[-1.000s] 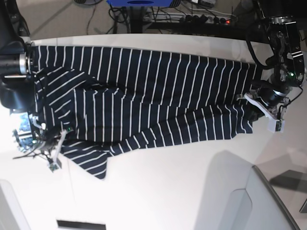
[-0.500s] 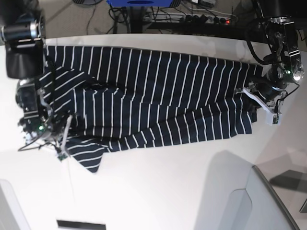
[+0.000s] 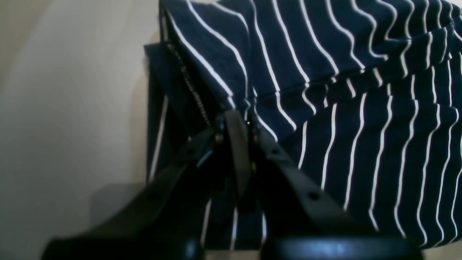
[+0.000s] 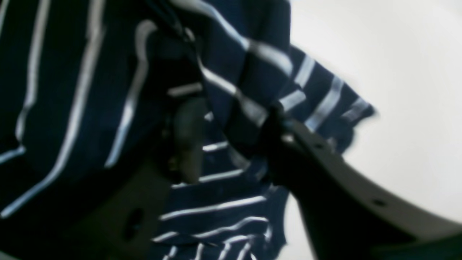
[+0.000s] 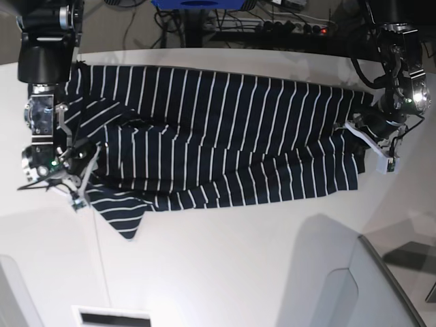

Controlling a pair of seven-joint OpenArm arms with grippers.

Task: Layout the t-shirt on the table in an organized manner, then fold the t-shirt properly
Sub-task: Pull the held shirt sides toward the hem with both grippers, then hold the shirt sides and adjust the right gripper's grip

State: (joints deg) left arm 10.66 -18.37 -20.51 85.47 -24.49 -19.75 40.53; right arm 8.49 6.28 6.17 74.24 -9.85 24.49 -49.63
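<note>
The t-shirt (image 5: 218, 136) lies spread lengthwise across the table (image 5: 238, 272), with rumpled folds along its near edge and a sleeve corner sticking out at the lower left. My left gripper (image 5: 371, 155) is at the shirt's right end. In the left wrist view it (image 3: 236, 124) is shut on a folded hem edge of the t-shirt (image 3: 361, 144). My right gripper (image 5: 82, 191) is at the shirt's left end by the sleeve. In the blurred right wrist view it (image 4: 231, 137) has a bunched fold of the t-shirt (image 4: 72, 90) between its fingers.
A raised white panel (image 5: 354, 279) stands at the near right. Cables and a power strip (image 5: 272, 24) lie on the floor beyond the table's far edge. A dark slot (image 5: 112, 317) sits at the near left edge. Bare table (image 4: 397, 72) lies beside the sleeve.
My right arm has moved toward the far side, and the sleeve corner has shifted up and outward with it. My left gripper has moved slightly inward and down at the shirt's right end.
</note>
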